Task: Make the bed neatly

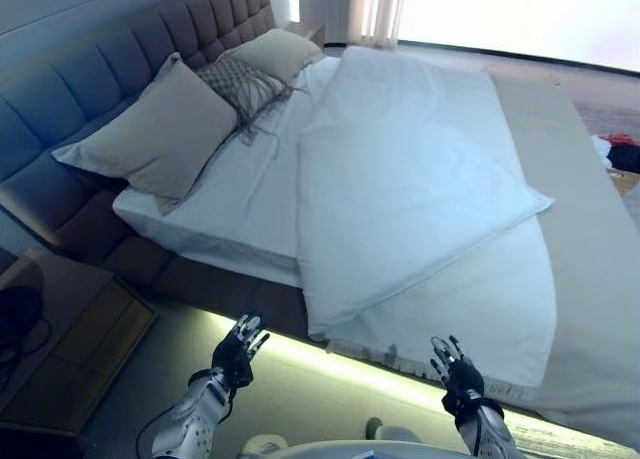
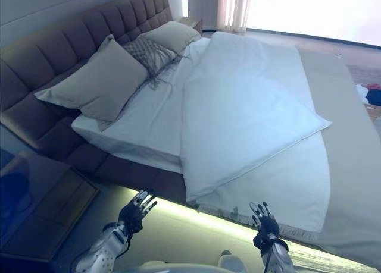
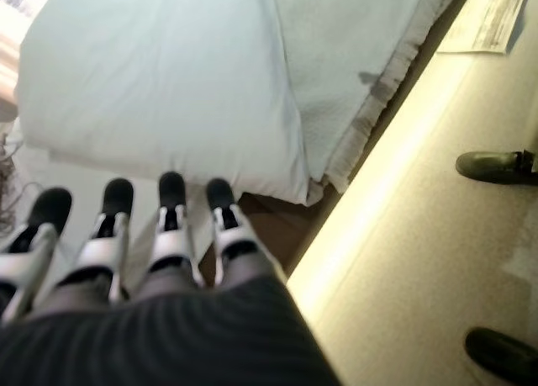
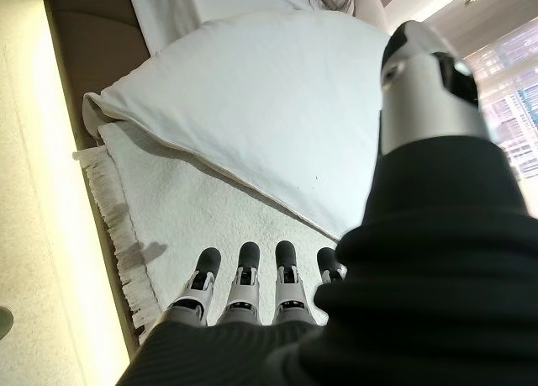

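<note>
Duvet [image 1: 400,179]: lies skewed across bed [image 1: 590,279], near corner overhanging side edge, not yet squared | left hand [image 1: 238,351], right hand [image 1: 458,371]: fingers straight, empty, poised just short of that edge, likely to grasp it.

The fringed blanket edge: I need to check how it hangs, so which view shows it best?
The right wrist view: the fringed blanket edge runs close and unobstructed along the bed side. The left wrist view shows a short stretch under the duvet corner; the eye views show it small.

Bright window [image 1: 520,14] glare at top, dim bluish room, glowing under-bed strip [image 1: 330,364]
</note>
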Robot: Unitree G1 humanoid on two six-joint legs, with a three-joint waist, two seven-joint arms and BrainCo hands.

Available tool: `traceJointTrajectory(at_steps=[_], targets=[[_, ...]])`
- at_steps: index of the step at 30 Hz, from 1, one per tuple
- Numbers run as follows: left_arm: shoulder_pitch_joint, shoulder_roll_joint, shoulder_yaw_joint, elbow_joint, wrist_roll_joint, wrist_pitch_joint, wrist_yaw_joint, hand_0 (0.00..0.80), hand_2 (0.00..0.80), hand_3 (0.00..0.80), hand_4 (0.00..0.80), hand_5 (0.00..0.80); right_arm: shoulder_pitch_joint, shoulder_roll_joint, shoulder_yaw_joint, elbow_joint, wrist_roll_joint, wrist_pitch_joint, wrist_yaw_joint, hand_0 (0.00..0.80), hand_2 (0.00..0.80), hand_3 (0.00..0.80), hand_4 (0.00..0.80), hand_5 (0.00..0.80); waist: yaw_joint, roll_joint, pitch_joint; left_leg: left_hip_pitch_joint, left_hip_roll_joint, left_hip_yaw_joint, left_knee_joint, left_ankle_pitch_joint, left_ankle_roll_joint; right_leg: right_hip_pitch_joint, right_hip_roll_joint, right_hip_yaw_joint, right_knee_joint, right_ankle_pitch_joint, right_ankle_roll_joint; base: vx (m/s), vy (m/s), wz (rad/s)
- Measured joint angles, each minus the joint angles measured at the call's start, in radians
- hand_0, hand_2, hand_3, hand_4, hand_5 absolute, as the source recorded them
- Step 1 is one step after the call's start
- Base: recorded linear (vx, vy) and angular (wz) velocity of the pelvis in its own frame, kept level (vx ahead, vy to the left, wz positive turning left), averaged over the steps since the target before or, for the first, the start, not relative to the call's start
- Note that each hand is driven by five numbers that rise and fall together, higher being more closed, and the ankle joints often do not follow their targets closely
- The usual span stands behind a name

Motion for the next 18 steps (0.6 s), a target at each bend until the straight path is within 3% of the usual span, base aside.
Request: traceJointTrajectory(at_steps=[3, 6, 8, 10, 12, 15, 16, 17, 18], targets=[[-0.001, 0.002, 0.006, 0.003, -0.027, -0.015, 0.002, 0.0, 0.0, 0.0, 0.0, 0.0, -0.005, -0.002, 0.02, 0.002, -0.002, 0.012, 0.029, 0.0, 0.0, 0.0, 0.0, 0.0, 0.0, -0.019, -0.011, 0.004, 0.023, 0.029, 0.02, -0.016, 0.018, -0.022, 0.029, -0.002, 0.052, -0.034, -0.021, 0.156, -0.307, -0.16], [-0.027, 0.006, -0.005, 0.007, -0.034, -0.025, 0.011, 0.0, 0.0, 0.0, 0.0, 0.0, -0.032, -0.001, 0.027, 0.044, -0.003, 0.014, 0.029, 0.0, 0.0, 0.0, 0.0, 0.0, 0.0, -0.053, -0.01, -0.112, 0.013, 0.056, 0.243, -0.014, 0.031, -0.046, 0.037, -0.002, 0.105, -0.061, -0.044, 0.121, -0.224, 0.04], [-0.057, 0.01, -0.045, 0.024, -0.034, -0.026, 0.005, 0.0, 0.0, 0.0, 0.0, 0.0, -0.037, -0.003, 0.024, 0.069, 0.001, 0.005, 0.027, 0.0, 0.0, 0.0, 0.0, 0.0, -0.001, -0.058, -0.011, -0.184, 0.015, 0.058, 0.33, 0.032, 0.099, -0.036, 0.038, -0.008, 0.096, -0.055, -0.065, 0.147, -0.038, 0.29], [-0.078, 0.003, -0.082, 0.025, -0.033, -0.025, -0.006, 0.0, 0.0, 0.0, 0.0, 0.0, -0.031, -0.003, 0.015, 0.078, 0.004, -0.005, 0.024, 0.0, 0.0, 0.0, 0.0, 0.0, -0.003, -0.058, -0.01, -0.173, 0.022, 0.077, 0.275, 0.069, 0.135, -0.031, 0.032, -0.035, 0.086, -0.054, -0.087, 0.148, 0.058, 0.47], [-0.102, -0.014, -0.112, 0.024, -0.033, -0.021, -0.008, 0.0, 0.0, 0.0, 0.0, 0.0, -0.015, -0.006, -0.01, 0.077, 0.01, -0.013, 0.011, 0.0, 0.0, 0.0, 0.0, 0.0, -0.007, -0.032, -0.001, -0.166, 0.027, 0.115, 0.21, 0.063, 0.122, -0.038, 0.029, -0.061, 0.085, -0.055, -0.092, 0.187, 0.051, 0.53], [-0.116, -0.043, -0.109, 0.025, -0.032, -0.022, 0.001, 0.0, 0.0, 0.0, 0.0, 0.0, 0.017, -0.011, -0.007, 0.053, 0.022, -0.013, 0.004, 0.0, 0.0, 0.0, 0.0, 0.0, -0.002, -0.015, 0.009, -0.133, -0.018, 0.105, 0.011, 0.043, 0.096, -0.064, 0.032, -0.049, 0.038, -0.044, -0.073, 0.21, 0.033, 0.35], [-0.112, -0.053, -0.109, 0.023, -0.032, -0.023, 0.003, 0.0, 0.0, 0.0, 0.0, 0.0, 0.024, -0.021, -0.008, 0.036, 0.029, -0.014, 0.005, 0.0, 0.0, 0.0, 0.0, 0.0, 0.005, 0.025, 0.012, -0.114, 0.002, 0.097, -0.029, 0.02, 0.096, -0.059, 0.063, -0.05, 0.0, -0.037, -0.061, 0.266, 0.046, -0.22], [-0.098, -0.058, -0.1, 0.007, -0.032, -0.024, 0.004, 0.0, 0.0, 0.0, 0.0, 0.0, 0.007, -0.019, -0.009, 0.031, 0.031, -0.014, 0.008, 0.0, 0.0, 0.0, 0.0, 0.0, 0.031, 0.06, 0.032, -0.097, 0.041, 0.096, -0.066, 0.07, -0.002, -0.093, 0.101, -0.061, 0.146, -0.055, -0.085, 0.293, 0.066, -0.51], [-0.08, -0.037, -0.099, -0.005, -0.032, -0.028, 0.005, 0.0, 0.0, 0.0, 0.0, 0.0, 0.011, -0.003, -0.004, 0.026, 0.032, -0.014, 0.012, 0.0, 0.0, 0.0, 0.0, 0.0, 0.034, 0.04, 0.042, -0.086, 0.037, 0.11, -0.062, 0.099, -0.02, -0.111, 0.097, -0.061, 0.27, -0.11, -0.085, 0.316, 0.082, -0.71]])
